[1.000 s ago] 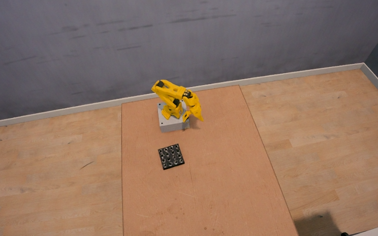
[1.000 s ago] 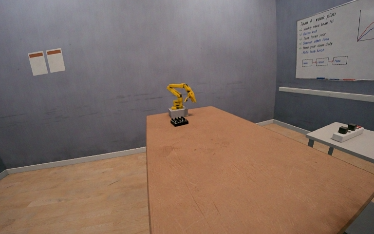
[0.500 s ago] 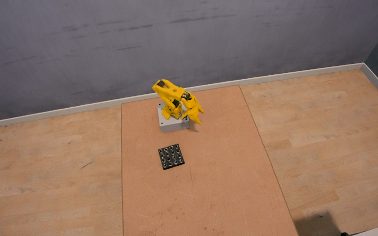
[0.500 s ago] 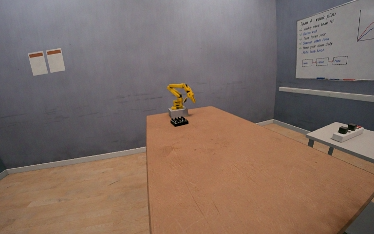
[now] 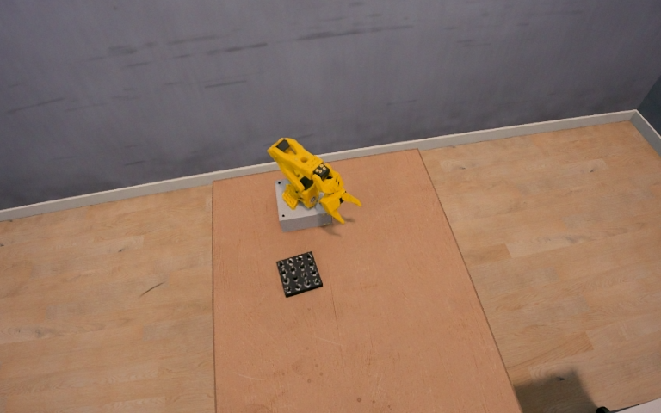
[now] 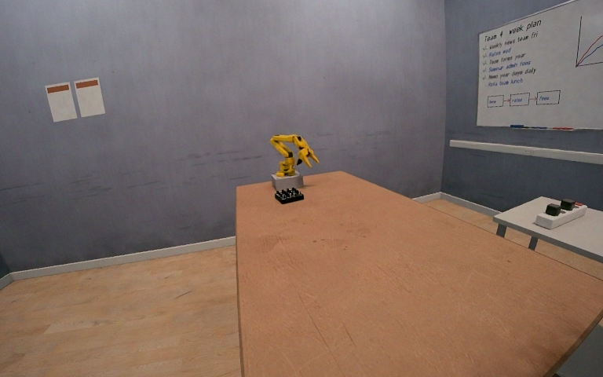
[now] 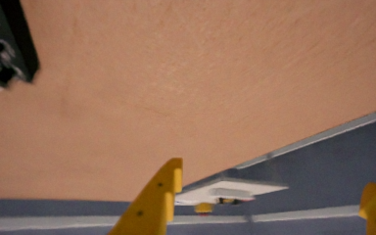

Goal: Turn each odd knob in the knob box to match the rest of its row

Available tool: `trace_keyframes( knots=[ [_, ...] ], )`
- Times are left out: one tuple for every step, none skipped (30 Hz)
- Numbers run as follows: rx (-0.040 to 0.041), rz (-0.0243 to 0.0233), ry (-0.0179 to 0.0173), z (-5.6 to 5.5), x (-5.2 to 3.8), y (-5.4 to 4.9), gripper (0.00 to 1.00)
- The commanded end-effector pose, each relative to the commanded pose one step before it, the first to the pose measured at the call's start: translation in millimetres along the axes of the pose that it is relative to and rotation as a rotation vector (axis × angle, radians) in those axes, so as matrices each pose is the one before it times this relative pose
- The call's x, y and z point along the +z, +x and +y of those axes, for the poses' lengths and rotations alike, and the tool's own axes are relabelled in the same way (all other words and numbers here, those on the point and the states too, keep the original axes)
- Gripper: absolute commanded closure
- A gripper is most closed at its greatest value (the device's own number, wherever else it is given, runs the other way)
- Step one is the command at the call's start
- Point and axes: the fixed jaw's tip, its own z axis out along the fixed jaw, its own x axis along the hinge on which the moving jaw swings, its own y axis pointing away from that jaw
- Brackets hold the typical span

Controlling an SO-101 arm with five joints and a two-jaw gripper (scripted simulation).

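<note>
The black knob box (image 5: 299, 274) (image 6: 291, 195) lies flat on the brown table top (image 5: 390, 301) (image 6: 400, 275) in front of the arm's grey base (image 5: 298, 219). Its knobs are too small to read. A corner of the box shows at the top left of the wrist view (image 7: 15, 44). My yellow gripper (image 5: 348, 210) (image 6: 312, 159) (image 7: 269, 196) hangs in the air to the right of the base, well apart from the box. Its fingers stand apart with nothing between them.
A grey side table (image 6: 560, 233) with a white block carrying two dark cubes (image 6: 559, 212) stands to the right of the table; it also shows small in the wrist view (image 7: 230, 191). A whiteboard (image 6: 533, 71) hangs on the right wall.
</note>
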Motion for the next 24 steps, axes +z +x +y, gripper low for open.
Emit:
trace_keyframes(
  knots=[
    [0.20569,-0.01882,-0.03024,10.18,1.414,-6.24,0.60],
    [0.05126,0.00206,-0.00508,1.97,-0.047,0.34,0.60],
    [0.05165,0.00228,-0.00499,1.95,-0.048,0.41,0.60],
    [0.00000,0.00000,0.00000,0.00,0.000,0.00,0.60],
    [0.00000,0.00000,0.00000,0.00,0.000,0.00,0.60],
    [0.05204,0.00249,-0.00496,1.93,-0.044,0.50,0.60],
    [0.05243,0.00272,-0.00491,1.91,-0.046,0.58,0.60],
    [0.05277,0.00291,-0.00481,1.88,-0.047,0.65,0.60],
    [0.05309,0.00317,-0.00472,1.85,-0.042,0.74,0.60],
    [0.05338,0.00335,-0.00460,1.80,-0.049,0.82,0.60],
    [0.05364,0.00353,-0.00448,1.76,-0.037,0.89,0.60],
    [0.05389,0.00377,-0.00435,1.71,-0.044,0.97,0.60],
    [0.05412,0.00394,-0.00422,1.66,-0.040,1.04,0.60],
    [0.05429,0.00413,-0.00405,1.60,-0.040,1.12,0.60],
    [0.05445,0.00432,-0.00388,1.54,-0.042,1.18,0.60],
    [0.05459,0.00450,-0.00371,1.48,-0.037,1.25,0.60],
    [0.05472,0.00464,-0.00354,1.40,-0.033,1.32,0.60],
    [0.05476,0.00480,-0.00333,1.33,-0.035,1.37,0.60],
    [0.05484,0.00496,-0.00315,1.26,-0.030,1.43,0.60],
    [0.05485,0.00509,-0.00291,1.18,-0.032,1.48,0.60],
    [0.00000,0.00000,0.00000,0.00,0.000,0.00,0.60],
    [0.00000,0.00000,0.00000,0.00,0.000,0.00,0.60],
    [0.05486,0.00518,-0.00273,1.09,-0.032,1.53,0.60],
    [0.05485,0.00529,-0.00248,1.02,-0.027,1.57,0.60]
  ],
)
